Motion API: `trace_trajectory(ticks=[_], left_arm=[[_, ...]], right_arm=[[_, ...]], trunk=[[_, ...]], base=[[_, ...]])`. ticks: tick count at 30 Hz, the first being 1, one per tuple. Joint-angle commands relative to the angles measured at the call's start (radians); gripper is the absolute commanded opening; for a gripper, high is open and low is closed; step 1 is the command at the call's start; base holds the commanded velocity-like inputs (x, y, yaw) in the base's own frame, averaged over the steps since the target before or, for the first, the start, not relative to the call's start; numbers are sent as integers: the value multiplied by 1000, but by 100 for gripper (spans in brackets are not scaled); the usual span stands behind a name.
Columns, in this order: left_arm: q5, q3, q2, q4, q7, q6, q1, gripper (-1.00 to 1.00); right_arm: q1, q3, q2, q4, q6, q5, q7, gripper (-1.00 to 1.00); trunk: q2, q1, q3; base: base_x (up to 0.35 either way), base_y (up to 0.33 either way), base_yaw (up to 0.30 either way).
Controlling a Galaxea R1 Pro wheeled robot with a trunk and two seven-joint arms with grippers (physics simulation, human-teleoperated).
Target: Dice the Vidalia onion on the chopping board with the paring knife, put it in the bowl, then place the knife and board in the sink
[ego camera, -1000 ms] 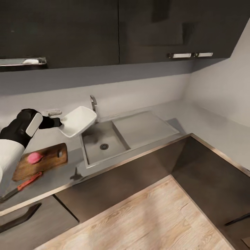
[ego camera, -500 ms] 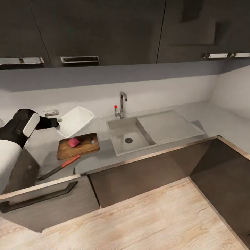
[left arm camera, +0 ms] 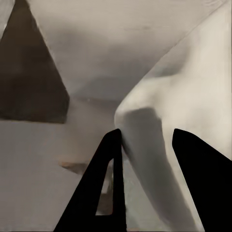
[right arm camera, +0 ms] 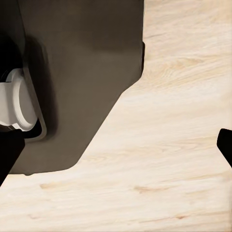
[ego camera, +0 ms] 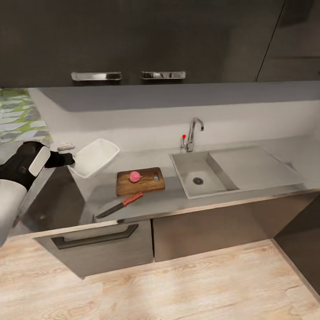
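White and tilted, the bowl (ego camera: 94, 156) hangs off your left gripper (ego camera: 71, 158), its rim pinched between the two dark fingers (left arm camera: 108, 179); in the left wrist view one finger lies against the bowl's outer wall and the other sits inside it, so the fingers are clamped on the rim. You hold the bowl above the bench (ego camera: 178, 202), its open side turned up and away from the gripper.

Beyond the bowl from your fingers, on the bench, lies the chopping board (ego camera: 146, 184) with the pink onion (ego camera: 135, 176) resting on it, well apart from the fingers. The paring knife (ego camera: 120, 205) with its red handle lies on the bench just beside the board's near edge. Farther along in the same direction is the sink (ego camera: 195, 175), with the tap (ego camera: 194, 132) behind it.

Your left arm (ego camera: 18, 178) reaches forward from the head view's left edge, the forearm rising to a black wrist that points level toward the bowl.

Your right gripper's fingers show at the two side edges of its wrist view, spread wide over the wooden floor (right arm camera: 169, 159) beside a dark cabinet (right arm camera: 82, 72).
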Motion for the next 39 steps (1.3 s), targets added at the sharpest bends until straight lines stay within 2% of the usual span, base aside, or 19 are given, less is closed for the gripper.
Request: trace_trajectory(ticks=[1,25,32,35,39], left_arm=[[13,-7,2,0,9,2,-1,-100],[13,-8,0,30,9,1,-1,-100],[13,-10,-7,44,8,1,-1,-100],[12,-27,-9,51,8,0,-1,-100],[12,-104,-13,54,8,-2,-1,-100]], right_arm=[[-1,9,0,0,-2,-10,-3,100],[-1,8,0,1,-2,-10,-3,100],[-1,7,-1,0,-3,-10,-3,100],[-1,7,-1,0,-3,-10,-3,100],[-1,7,-1,0,-3,-10,-3,100]], trunk=[[-2,0,-2],[-2,0,-2],[-2,0,-2],[-2,0,-2],[-2,0,-2]], base=[[-90,165,282],[-7,15,227],[197,-77,51],[231,-150,4],[88,-64,1]])
